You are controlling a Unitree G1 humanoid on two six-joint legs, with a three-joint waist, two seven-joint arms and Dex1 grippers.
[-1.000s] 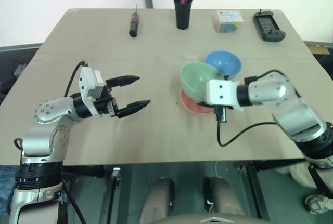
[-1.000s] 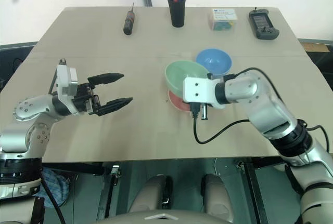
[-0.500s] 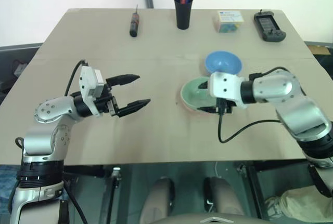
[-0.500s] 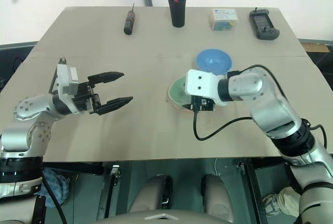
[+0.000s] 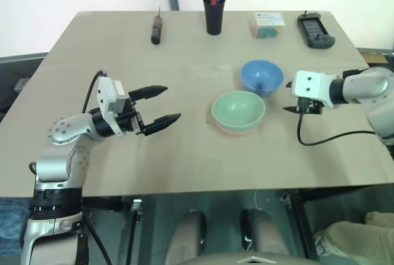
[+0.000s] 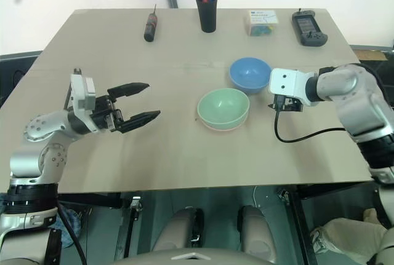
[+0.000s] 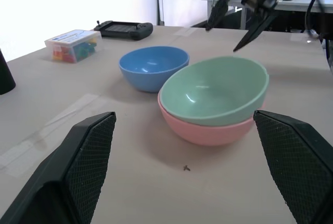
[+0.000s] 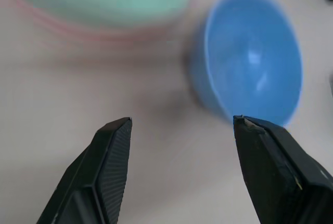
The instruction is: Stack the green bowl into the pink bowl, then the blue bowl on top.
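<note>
Light, smooth, rigid blue bowl (image 5: 263,77) on the counter (image 5: 184,148): grip its thin rim. Right end effector (image 5: 292,97) open, empty; left end effector (image 5: 161,104) open.

Silver-grey jointed arms with white wrist blocks – black textured fingers (image 7: 78,177) – and looping black cables

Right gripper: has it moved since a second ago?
Yes. The right gripper has left the pale mint-green plastic bowl and swung out to the robot's right, now beside the sky-blue plastic bowl, jaws open.

Smooth, glossy plastic green bowl (image 7: 213,91), blue bowl (image 7: 152,67); matt tabletop (image 5: 123,62).
</note>
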